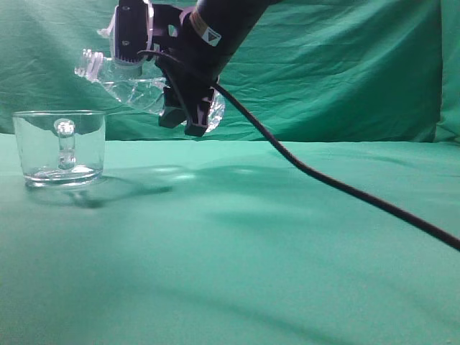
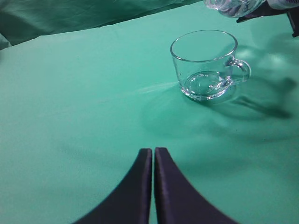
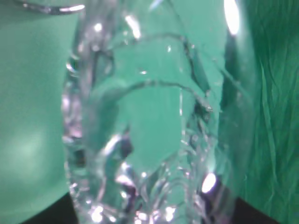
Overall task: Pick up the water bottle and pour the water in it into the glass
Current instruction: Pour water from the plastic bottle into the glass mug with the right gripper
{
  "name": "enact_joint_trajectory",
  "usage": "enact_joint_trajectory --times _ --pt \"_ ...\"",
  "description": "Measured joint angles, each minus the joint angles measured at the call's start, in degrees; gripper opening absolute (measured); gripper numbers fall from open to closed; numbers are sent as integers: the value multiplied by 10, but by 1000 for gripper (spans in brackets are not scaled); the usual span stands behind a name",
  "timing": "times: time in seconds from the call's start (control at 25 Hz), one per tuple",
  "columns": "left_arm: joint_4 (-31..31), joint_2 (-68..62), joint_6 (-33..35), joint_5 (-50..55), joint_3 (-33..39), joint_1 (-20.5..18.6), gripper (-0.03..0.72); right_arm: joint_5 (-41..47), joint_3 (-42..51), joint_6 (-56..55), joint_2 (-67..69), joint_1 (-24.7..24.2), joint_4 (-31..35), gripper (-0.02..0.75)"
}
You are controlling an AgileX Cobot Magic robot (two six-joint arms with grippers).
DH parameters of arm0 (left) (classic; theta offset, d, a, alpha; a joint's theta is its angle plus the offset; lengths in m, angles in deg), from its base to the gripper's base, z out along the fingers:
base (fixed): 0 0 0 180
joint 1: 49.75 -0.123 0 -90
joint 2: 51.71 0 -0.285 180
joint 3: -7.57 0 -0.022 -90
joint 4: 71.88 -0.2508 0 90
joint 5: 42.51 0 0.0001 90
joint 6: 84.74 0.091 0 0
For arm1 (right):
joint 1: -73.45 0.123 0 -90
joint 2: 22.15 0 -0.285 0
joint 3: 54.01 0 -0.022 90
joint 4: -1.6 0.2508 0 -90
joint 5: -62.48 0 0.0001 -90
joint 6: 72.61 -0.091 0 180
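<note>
My right gripper [image 1: 188, 108] is shut on the clear water bottle [image 1: 136, 90] and holds it tipped nearly level in the air, neck pointing left, just above and right of the glass [image 1: 60, 147]. The glass stands upright on the green cloth at the left, handle facing the exterior camera. The bottle fills the right wrist view [image 3: 149, 130]; the jaws show in part at the bottom edge, on both sides of it. In the left wrist view the glass [image 2: 205, 65] stands ahead to the right, with the bottle's neck [image 2: 231, 6] at the top edge. My left gripper [image 2: 153, 151] is shut and empty, well above the cloth. No water stream shows.
A green cloth [image 1: 251, 244] covers the table and a green curtain [image 1: 345, 65] hangs behind. A black cable [image 1: 338, 183] runs from my right arm down to the right edge of the exterior view.
</note>
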Motion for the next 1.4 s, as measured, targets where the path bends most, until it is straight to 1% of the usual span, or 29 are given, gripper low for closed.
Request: enact_joint_trajectory --times 0.28,0.44,0.64,1.4 --pt "0 0 0 0 0 0 0 -3 -1 0 0 4 -74 300" --pt "0 0 0 0 0 0 0 -6 -17 0 0 6 -99 300" --pt "0 0 0 0 0 0 0 -9 -34 0 0 6 -111 300" --pt "0 0 0 0 0 0 0 15 -34 0 0 6 -157 300"
